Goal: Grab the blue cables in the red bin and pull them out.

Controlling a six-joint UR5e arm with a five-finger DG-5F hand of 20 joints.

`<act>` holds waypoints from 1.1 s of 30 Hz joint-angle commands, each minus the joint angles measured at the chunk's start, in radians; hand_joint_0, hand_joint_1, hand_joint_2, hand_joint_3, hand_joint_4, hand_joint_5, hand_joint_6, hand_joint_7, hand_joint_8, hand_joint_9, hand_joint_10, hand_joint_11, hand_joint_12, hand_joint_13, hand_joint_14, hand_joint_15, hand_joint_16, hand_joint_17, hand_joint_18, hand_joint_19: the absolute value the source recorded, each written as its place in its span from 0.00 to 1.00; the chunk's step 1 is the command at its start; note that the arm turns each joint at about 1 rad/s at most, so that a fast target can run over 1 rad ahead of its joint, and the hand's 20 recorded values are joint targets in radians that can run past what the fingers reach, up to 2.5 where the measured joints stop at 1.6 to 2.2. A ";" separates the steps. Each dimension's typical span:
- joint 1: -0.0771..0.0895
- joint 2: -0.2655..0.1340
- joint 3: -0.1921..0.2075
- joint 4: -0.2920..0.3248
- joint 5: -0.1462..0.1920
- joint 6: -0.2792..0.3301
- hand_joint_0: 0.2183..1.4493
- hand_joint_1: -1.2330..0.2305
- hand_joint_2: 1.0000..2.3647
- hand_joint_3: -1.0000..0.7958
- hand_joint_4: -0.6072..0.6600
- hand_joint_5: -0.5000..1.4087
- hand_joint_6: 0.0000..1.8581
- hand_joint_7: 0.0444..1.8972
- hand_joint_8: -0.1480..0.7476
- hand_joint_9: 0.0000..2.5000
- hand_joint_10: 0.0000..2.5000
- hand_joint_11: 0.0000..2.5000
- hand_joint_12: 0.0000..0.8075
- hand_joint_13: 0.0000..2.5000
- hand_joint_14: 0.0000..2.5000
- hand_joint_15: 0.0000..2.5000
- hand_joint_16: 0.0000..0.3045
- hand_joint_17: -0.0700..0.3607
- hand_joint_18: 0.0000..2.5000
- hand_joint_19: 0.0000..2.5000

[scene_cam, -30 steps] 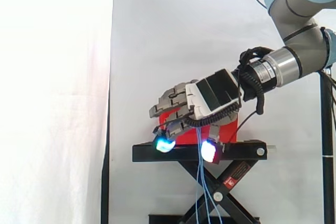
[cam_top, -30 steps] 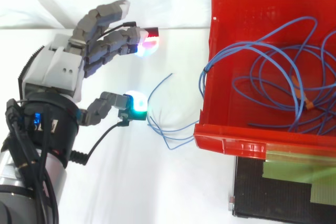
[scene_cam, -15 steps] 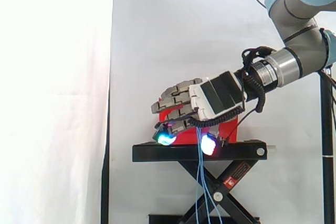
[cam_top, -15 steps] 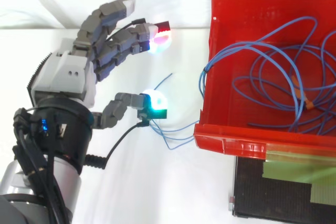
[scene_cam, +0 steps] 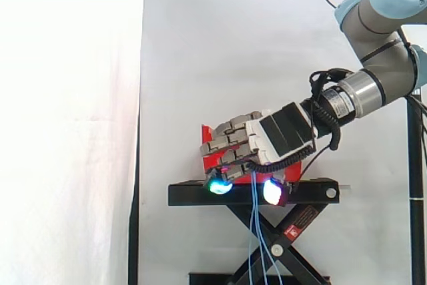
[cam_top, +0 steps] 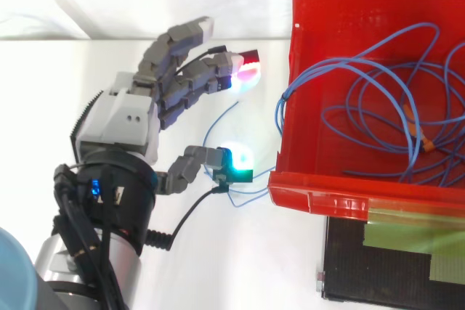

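I have the white curtain (scene_cam: 200,45) behind the hand, and the grey-and-blue robot arm (scene_cam: 373,45) coming down to it from the upper right in the side view. Under the hand stands the black scissor-lift stand (scene_cam: 253,193), and on it, just beyond the fingertips, sits the red plastic bin (cam_top: 312,200). The robot hand (cam_top: 123,117) is outside the bin, beside its left wall as seen from above. Its fingers are spread and fairly straight and reach toward that wall, holding nothing. The thin blue cables (cam_top: 349,107) lie mostly as loose loops inside the bin, ahead of the hand. A few strands spill over the near corner of the wall and curve out between the thumb and the fingers, and from the side I see them hang down below the hand past the stand (scene_cam: 255,231). The thumb's cyan-green pad (cam_top: 236,163) sits right over those outer strands, though I cannot tell whether it touches them. A small orange connector (cam_top: 430,145) lies among the loops at the far side of the bin from the hand.
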 commanded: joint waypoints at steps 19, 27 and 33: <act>-0.018 0.000 -0.004 -0.025 -0.001 -0.043 0.45 0.33 0.00 0.00 0.74 0.65 0.01 0.29 0.48 0.27 0.01 0.21 0.40 0.14 0.01 0.18 0.14 0.39 0.13 0.26; -0.020 0.000 -0.015 -0.017 -0.002 -0.077 0.45 0.33 0.00 0.00 0.74 0.65 0.00 0.29 0.48 0.28 0.01 0.21 0.40 0.14 0.01 0.17 0.14 0.39 0.13 0.26; -0.021 0.000 -0.030 0.015 -0.002 -0.080 0.45 0.33 0.00 0.00 0.74 0.66 0.00 0.29 0.48 0.28 0.01 0.21 0.40 0.14 0.01 0.17 0.14 0.39 0.13 0.26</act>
